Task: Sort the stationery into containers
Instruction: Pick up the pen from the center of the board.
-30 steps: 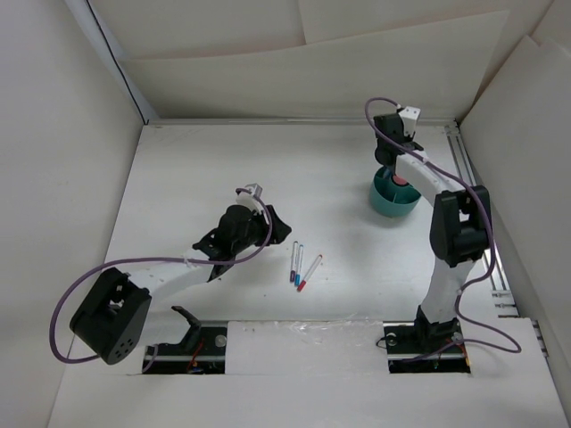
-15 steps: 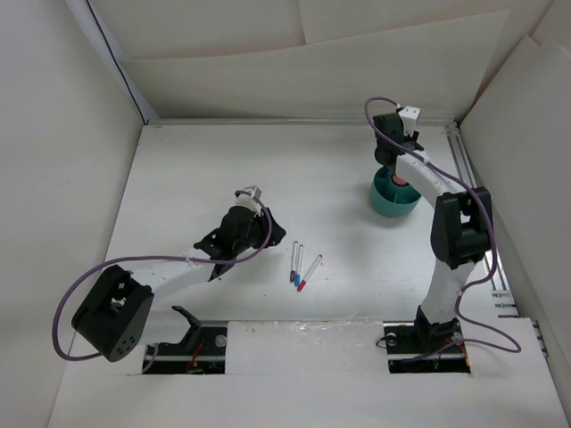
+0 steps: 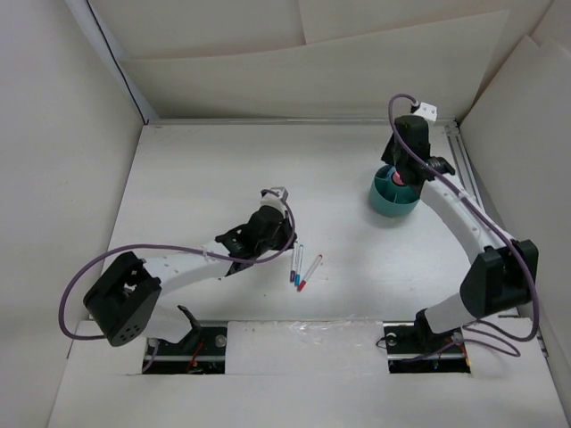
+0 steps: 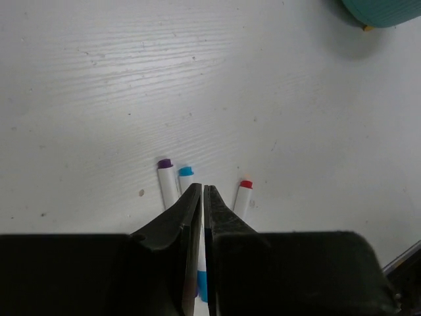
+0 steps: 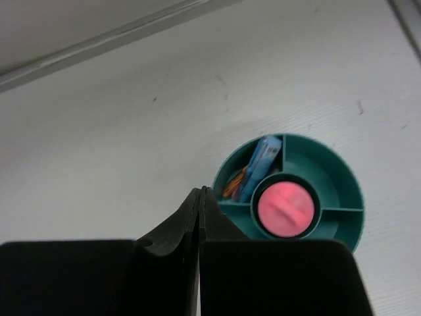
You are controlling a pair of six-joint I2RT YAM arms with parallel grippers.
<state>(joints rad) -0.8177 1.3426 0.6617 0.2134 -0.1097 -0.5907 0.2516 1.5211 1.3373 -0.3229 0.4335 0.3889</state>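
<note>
Three thin white pens (image 3: 300,267) lie side by side at the table's middle, with purple (image 4: 165,179), blue (image 4: 186,174) and red (image 4: 244,195) tips. My left gripper (image 4: 202,188) is shut just above them, and the blue-tipped pen runs underneath its fingers. The round teal container (image 3: 393,194) stands at the back right. Inside it I see a round pink disc (image 5: 286,209) in the centre well, plus a light blue marker (image 5: 263,164) and an orange one (image 5: 233,185) in a side compartment. My right gripper (image 5: 200,191) hangs shut and empty over the cup's left rim (image 5: 227,172).
White walls enclose the table on three sides. A metal rail (image 3: 466,165) runs along the right edge behind the cup. The cup's edge (image 4: 385,12) shows at the top right of the left wrist view.
My left arm has reached right to the pens and its jaws have shut. My right arm's elbow has swung out right, and its gripper has shut over the cup.
</note>
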